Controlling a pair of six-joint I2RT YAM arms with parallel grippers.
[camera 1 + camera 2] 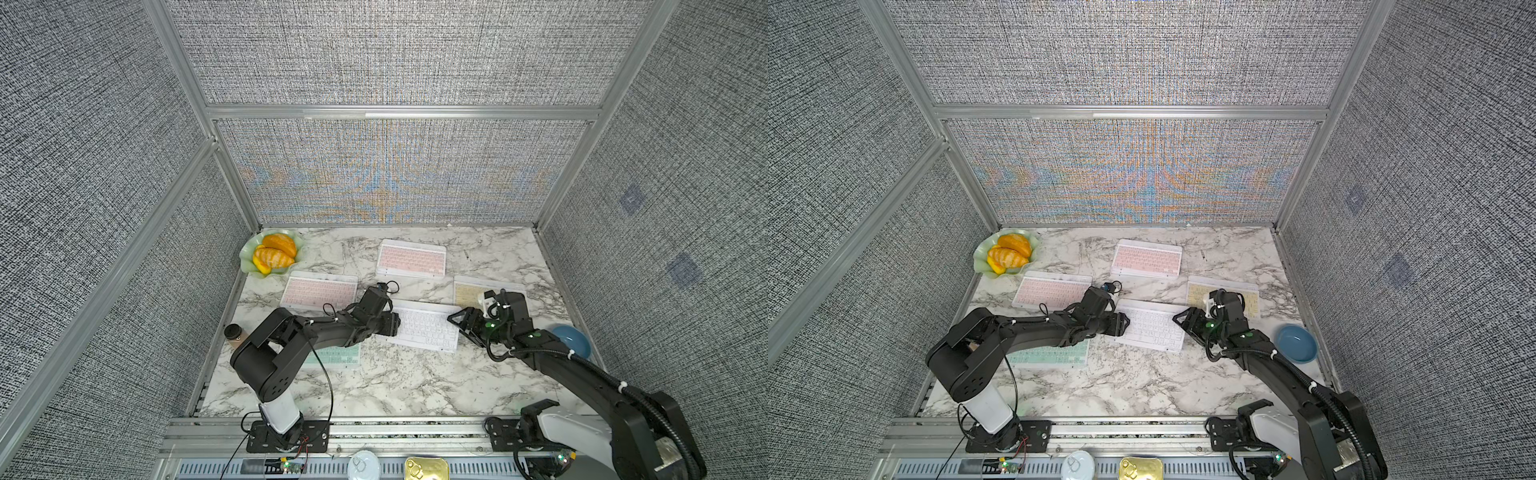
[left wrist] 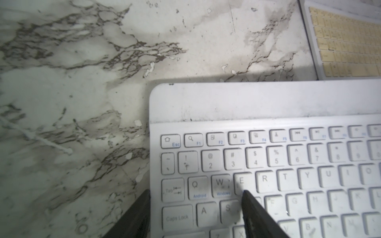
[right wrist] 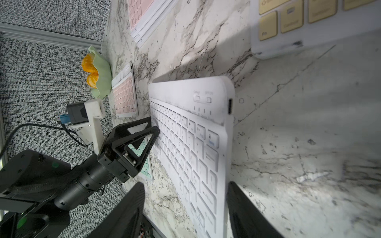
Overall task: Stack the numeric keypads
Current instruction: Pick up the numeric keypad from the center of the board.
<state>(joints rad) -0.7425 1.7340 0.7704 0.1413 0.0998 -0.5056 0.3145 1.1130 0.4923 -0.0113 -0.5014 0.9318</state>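
The white keypad lies in the middle of the marble table, its left end slightly raised. My left gripper is open at that left edge: in the left wrist view one finger rests on the keys and the other goes under the frame. My right gripper is open at the keypad's right end, its fingers straddling it. A pink keypad lies at the left. A pink-topped stack sits at the back. The right arm partly hides a yellow keypad. A mint green keypad lies under the left arm.
A green dish of bread and yellow food stands at the back left corner. A blue bowl sits by the right edge, behind the right arm. A brown cup stands at the left edge. Two tins lie beyond the front rail.
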